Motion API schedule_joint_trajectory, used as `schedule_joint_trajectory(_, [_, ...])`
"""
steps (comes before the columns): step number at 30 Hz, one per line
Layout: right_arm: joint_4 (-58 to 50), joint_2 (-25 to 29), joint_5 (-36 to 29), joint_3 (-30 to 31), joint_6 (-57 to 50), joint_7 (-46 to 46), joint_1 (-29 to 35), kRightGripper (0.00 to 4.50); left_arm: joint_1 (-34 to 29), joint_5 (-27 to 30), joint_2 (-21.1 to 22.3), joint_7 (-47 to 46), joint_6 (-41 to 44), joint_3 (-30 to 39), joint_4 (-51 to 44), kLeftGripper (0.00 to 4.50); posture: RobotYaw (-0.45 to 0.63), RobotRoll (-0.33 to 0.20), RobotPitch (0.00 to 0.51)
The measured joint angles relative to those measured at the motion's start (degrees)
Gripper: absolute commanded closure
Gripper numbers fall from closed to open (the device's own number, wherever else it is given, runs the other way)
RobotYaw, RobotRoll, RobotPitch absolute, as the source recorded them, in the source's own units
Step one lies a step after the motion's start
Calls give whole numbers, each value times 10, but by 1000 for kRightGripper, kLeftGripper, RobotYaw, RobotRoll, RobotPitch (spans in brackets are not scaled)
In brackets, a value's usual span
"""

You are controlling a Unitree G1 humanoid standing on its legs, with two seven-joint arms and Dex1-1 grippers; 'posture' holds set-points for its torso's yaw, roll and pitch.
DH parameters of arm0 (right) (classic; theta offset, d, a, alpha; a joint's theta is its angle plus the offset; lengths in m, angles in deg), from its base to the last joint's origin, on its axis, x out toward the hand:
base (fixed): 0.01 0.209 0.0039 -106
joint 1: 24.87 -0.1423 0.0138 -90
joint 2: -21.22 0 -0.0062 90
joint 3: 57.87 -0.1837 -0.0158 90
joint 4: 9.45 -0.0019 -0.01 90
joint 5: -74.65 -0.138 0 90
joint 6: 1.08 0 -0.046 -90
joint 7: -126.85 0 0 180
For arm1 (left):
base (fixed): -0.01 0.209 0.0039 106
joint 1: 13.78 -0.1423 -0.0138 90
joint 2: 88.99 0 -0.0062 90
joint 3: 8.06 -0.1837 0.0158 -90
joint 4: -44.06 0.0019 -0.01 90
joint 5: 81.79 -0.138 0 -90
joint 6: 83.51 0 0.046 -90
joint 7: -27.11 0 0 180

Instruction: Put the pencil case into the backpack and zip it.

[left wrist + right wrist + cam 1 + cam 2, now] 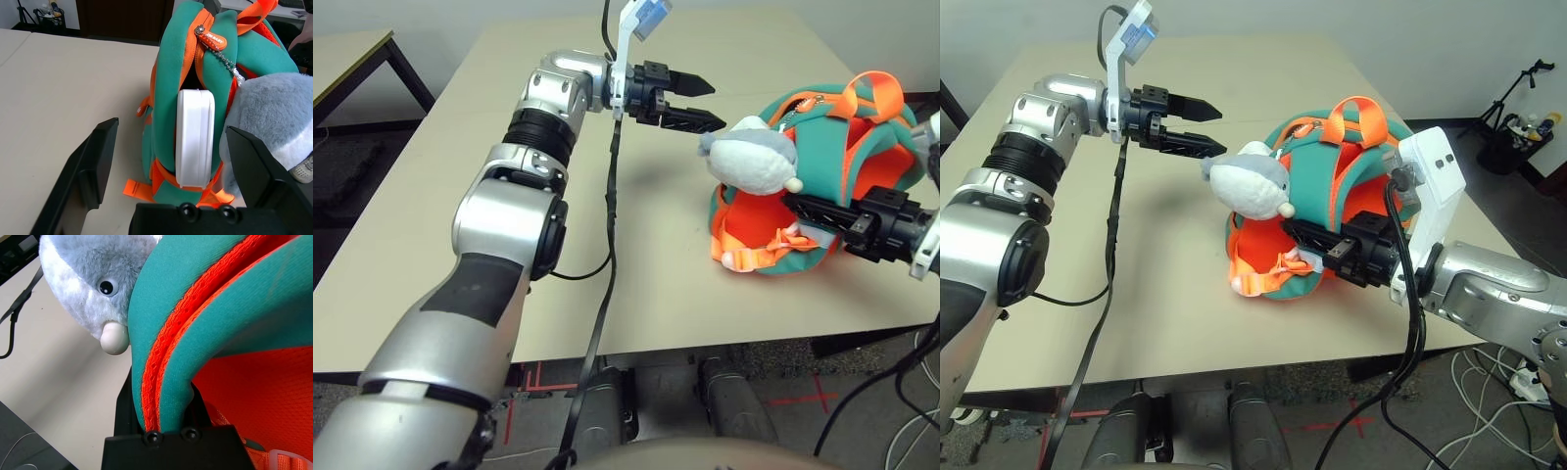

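Teal and orange fabric fills the right wrist view: the right end effector (1317, 242) is pressed together on a padded edge of the backpack (1317, 176), holding it up on the worktop (1165, 274). The left end effector (693, 102) hangs spread and empty, just short of the plush shark (754, 157), pointing at the bag's open side.

Ahead of its fingers, the pencil case (194, 137) stands on edge in the unzipped mouth, only partly in, its white face bulging out between the teal lips. The zipper pull (211, 39) sits beyond it, at the top of the opening.

Risks as I judge them: zipping now would jam the slider against the protruding case; a push off-centre could tip the case out onto the worktop; the shark, close against one left finger, could get caught or snag the chain.
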Motion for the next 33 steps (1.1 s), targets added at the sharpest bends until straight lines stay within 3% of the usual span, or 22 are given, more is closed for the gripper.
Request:
schedule_joint_trajectory(2, [0,-1,0,1,0,0,0,4315,0,0,-3,-6,0,4,0,0,-184,0,78])
schedule_joint_trajectory(31, [0,-4,12,4,0,0,-4,4315,0,0,-11,-21,8,13,0,0,-182,0,84])
schedule_joint_trajectory(33, [0,-5,12,4,0,0,-5,4315,0,0,-11,-21,10,13,0,635,-182,0,83])
